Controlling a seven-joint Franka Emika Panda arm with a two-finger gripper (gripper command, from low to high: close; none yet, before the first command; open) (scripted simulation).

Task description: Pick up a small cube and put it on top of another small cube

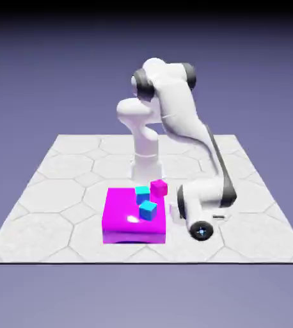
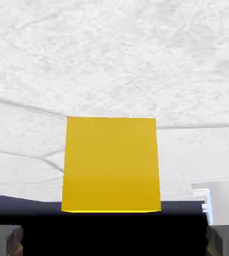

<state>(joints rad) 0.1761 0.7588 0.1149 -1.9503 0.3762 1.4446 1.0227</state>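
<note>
The white robot arm (image 1: 182, 106) bends down at the right of the big magenta block (image 1: 134, 215); its gripper (image 2: 114, 241) stands wide open, holding nothing, with the yellow cube (image 2: 111, 165) (plain-sided) just ahead of its tips, over pale tabletop

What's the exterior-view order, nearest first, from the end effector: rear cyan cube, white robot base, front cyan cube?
1. Front cyan cube, toward the magenta block's right side.
2. Rear cyan cube, behind it.
3. White robot base, behind the block.
</note>
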